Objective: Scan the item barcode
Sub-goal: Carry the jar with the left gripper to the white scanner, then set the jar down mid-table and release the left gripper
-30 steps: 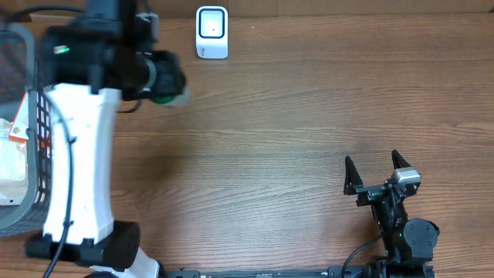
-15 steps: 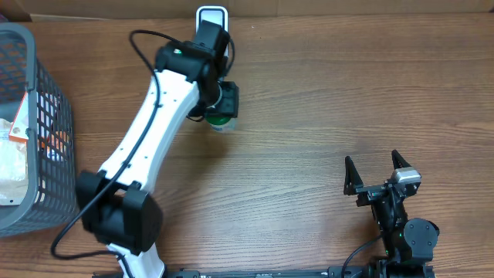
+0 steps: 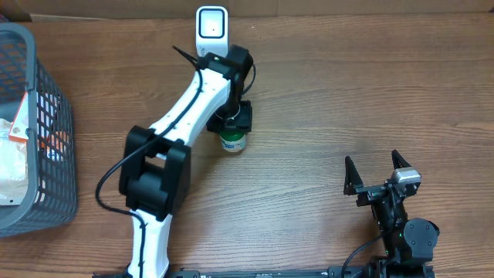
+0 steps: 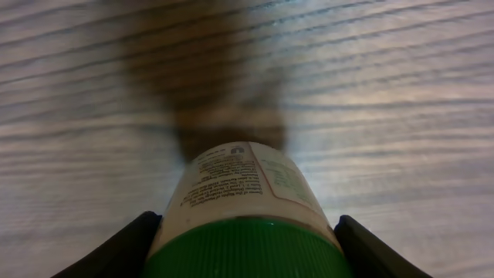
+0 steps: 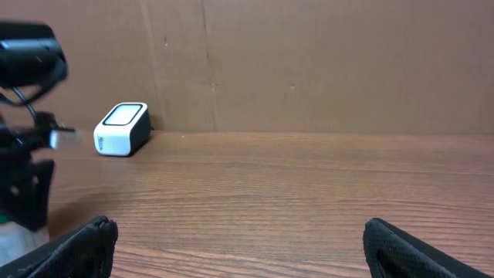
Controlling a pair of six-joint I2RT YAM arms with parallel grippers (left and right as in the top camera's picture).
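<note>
Our left gripper (image 4: 245, 253) is clamped on the bottle (image 4: 239, 185), one finger either side of its green cap (image 3: 231, 144), with the white labelled body pointing away from the wrist toward the wood. From above, the bottle sits over the tabletop (image 3: 347, 93) left of the middle, about halfway to the far edge and well short of the white scanner (image 3: 211, 31) that stands against that edge. Whether its base touches the wood we cannot tell. The wire basket (image 3: 46, 185) is well apart at the left edge. Our right gripper (image 3: 377, 171) rests near the near right corner, jaws spread and empty. We judge the step in hand to be setting the bottle down on the table. The wrist view shows only fine print on the label and no bars. We should keep the fingers up on the cap so they cover no part of the label. It is best to bring the base down to the wood slowly, hold it level and steady there, and keep the squeeze firm until it stands so the round cap does not twist out.
</note>
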